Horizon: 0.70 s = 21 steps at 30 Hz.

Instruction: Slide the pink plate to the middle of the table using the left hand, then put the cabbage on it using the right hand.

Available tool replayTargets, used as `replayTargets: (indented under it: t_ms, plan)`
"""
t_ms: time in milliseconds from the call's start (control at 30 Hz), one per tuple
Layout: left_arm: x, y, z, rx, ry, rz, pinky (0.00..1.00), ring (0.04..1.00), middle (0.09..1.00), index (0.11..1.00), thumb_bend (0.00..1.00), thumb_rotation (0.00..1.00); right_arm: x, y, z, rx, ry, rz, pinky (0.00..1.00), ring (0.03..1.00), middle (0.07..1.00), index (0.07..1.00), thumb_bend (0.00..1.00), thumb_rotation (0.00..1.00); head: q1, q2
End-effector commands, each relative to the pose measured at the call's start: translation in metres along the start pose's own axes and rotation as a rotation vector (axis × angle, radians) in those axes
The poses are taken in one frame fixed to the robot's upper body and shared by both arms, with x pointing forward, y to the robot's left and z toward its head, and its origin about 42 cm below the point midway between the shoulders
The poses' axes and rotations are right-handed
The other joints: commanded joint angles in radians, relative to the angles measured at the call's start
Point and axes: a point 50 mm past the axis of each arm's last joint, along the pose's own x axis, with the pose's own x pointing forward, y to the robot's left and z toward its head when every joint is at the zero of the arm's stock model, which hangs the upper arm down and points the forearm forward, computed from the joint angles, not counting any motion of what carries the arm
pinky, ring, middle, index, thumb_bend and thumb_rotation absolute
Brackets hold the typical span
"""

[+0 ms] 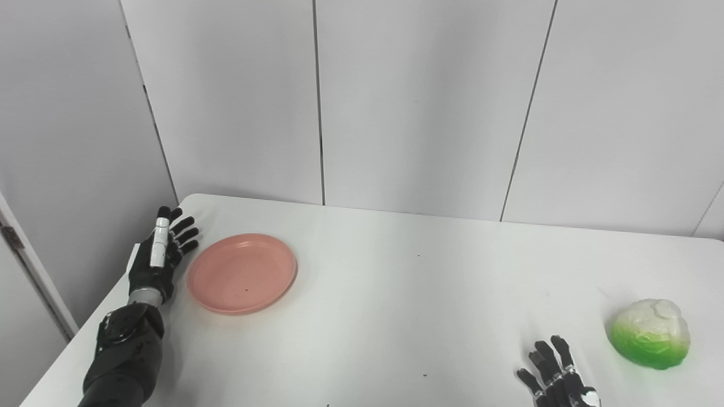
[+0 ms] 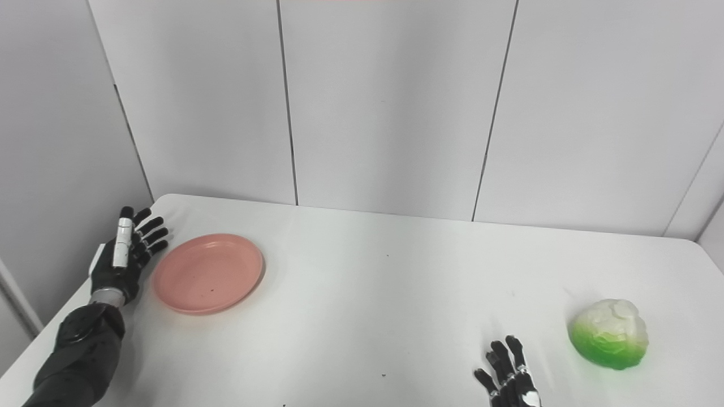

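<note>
Left hand [image 1: 157, 254]: fingers [image 1: 184, 232] spread wide, holding nothing, just beside the pink plate [image 1: 242, 273] at its 9 o'clock; contact unclear. Plate sits at worktop [image 1: 396, 305] 9 o'clock. Right hand [image 1: 557, 379]: fingers splayed, empty, resting at 5 o'clock. Cabbage [image 1: 650, 333] near it, at its 2 o'clock, apart.

Smooth matt plastic pink plate [image 1: 242, 273] on a smooth, faintly glossy white table [image 1: 396, 294].

1. White table [image 1: 396, 316], rounded far corners, a few tiny dark specks scattered on top.
2. Pale grey wall panels [image 1: 424, 102] behind, split by thin dark vertical seams.
3. Strip of door frame [image 1: 34, 265] at far left, partly cut off.
</note>
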Motion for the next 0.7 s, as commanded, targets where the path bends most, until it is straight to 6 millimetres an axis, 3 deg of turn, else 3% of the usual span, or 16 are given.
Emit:
replayTargets:
  t_ms: [0, 167, 400, 667]
  plan:
    - [0.006, -0.002, 0.009, 0.017, -0.018, -0.009, 0.82, 0.842, 0.797, 0.815, 0.96, 0.83, -0.044, -0.019, -0.02, -0.027, 0.172, -0.027, 0.9, 0.952, 0.946, 0.973, 0.84, 1.0, 0.001, 0.0]
    - [0.002, -0.001, 0.003, 0.052, -0.002, -0.031, 0.86, 0.849, 0.834, 0.835, 0.97, 0.84, -0.044, -0.018, -0.018, -0.024, 0.168, -0.027, 0.89, 0.948, 0.939, 0.97, 0.83, 1.0, -0.002, 0.008]
    - [0.001, -0.009, 0.001, 0.071, -0.007, -0.079, 0.8, 0.825, 0.793, 0.803, 0.95, 0.84, -0.044, -0.016, -0.017, -0.025, 0.172, -0.034, 0.89, 0.94, 0.931, 0.962, 0.84, 1.0, -0.005, 0.01]
    - [0.001, -0.025, -0.004, 0.087, 0.009, -0.125, 0.8, 0.828, 0.802, 0.819, 0.97, 0.84, -0.044, -0.014, -0.016, -0.026, 0.172, -0.032, 0.87, 0.928, 0.921, 0.953, 0.85, 1.0, -0.015, 0.015]
